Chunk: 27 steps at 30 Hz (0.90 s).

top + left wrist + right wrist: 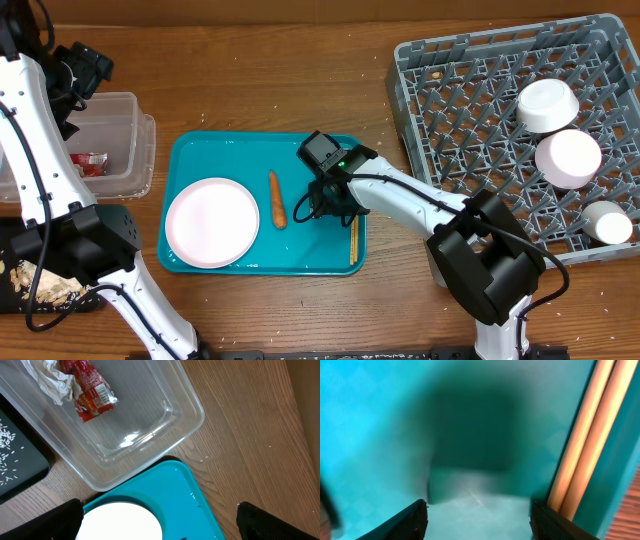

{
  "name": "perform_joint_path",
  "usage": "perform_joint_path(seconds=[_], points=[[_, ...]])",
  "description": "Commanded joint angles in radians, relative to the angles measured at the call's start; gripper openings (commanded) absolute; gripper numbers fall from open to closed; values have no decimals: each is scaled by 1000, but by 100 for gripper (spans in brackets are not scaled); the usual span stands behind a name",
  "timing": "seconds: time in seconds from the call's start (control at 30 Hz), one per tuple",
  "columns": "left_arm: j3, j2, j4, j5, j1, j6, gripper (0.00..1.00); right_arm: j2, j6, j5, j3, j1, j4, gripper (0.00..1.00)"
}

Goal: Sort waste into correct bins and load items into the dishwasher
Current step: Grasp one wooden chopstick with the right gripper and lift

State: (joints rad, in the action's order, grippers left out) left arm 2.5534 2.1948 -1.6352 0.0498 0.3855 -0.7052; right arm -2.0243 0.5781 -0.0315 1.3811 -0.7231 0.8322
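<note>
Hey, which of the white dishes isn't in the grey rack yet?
The round white plate: it lies flat on the teal tray, while the two bowls and the small cup sit in the grey rack.

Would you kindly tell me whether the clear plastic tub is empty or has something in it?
Not empty: the clear tub holds a red wrapper and crumpled white tissue.

We see the wooden table carrying a teal tray directly beneath the right claw, a grey dish rack to its right, a clear tub and black tray well left.
</note>
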Motion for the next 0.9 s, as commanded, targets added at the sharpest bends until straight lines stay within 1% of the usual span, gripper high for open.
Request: perform_joint_path(seconds=[0.0, 0.27, 0.43, 0.5, 0.57, 0.87], points=[[7, 5, -2, 2, -6, -14, 100, 33, 26, -39, 26, 0, 6, 69], [7, 4, -2, 2, -6, -13, 100, 71, 28, -58, 37, -3, 19, 69], [7, 5, -2, 2, -6, -13, 100, 80, 29, -58, 37, -3, 18, 70], [7, 5, -2, 2, -6, -13, 100, 80, 28, -58, 37, -3, 17, 73], [7, 5, -2, 2, -6, -13, 100, 79, 28, -61, 36, -2, 14, 73], [7, 5, -2, 2, -6, -13, 100, 75, 28, -76, -25, -3, -67, 73]])
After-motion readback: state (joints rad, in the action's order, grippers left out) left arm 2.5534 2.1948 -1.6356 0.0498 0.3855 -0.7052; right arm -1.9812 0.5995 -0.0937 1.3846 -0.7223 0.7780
